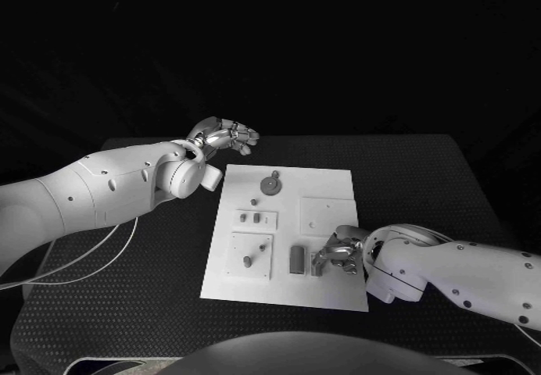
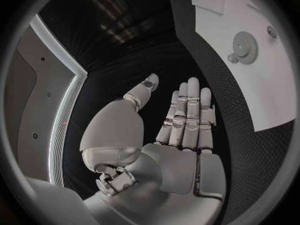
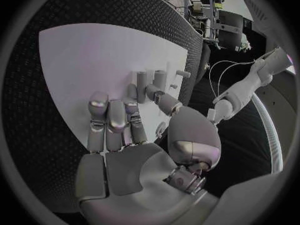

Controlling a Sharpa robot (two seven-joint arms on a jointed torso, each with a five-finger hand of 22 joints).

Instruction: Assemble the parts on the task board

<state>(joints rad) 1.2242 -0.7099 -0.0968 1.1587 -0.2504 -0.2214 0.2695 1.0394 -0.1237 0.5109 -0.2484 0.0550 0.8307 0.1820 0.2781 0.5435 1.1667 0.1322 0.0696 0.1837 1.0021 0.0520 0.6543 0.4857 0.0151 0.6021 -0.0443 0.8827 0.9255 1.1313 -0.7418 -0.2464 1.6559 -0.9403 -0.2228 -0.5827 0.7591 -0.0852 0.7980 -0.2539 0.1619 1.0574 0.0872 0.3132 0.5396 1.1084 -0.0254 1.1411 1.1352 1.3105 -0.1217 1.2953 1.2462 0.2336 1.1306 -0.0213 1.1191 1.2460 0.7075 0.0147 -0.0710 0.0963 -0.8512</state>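
The white task board (image 1: 288,234) lies in the middle of the black table. A grey gear (image 1: 272,184) (image 2: 245,46) sits near its far edge. Two short grey parts (image 1: 255,218) (image 3: 151,78) stand mid-board, and a small peg (image 1: 250,260) stands at the near left. A long grey block (image 1: 296,259) (image 3: 132,91) lies at the near middle. My right hand (image 1: 338,254) (image 3: 119,130) hovers over the board just right of this block, fingers stretched toward it and the thumb tip close beside it. My left hand (image 1: 226,137) (image 2: 178,130) hovers beyond the board's far left corner, fingers straight, holding nothing.
A raised square plate (image 1: 328,212) sits on the board's right half, just beyond my right hand. A white cable (image 1: 102,262) loops over the table at the left. Black mat surrounds the board on all sides.
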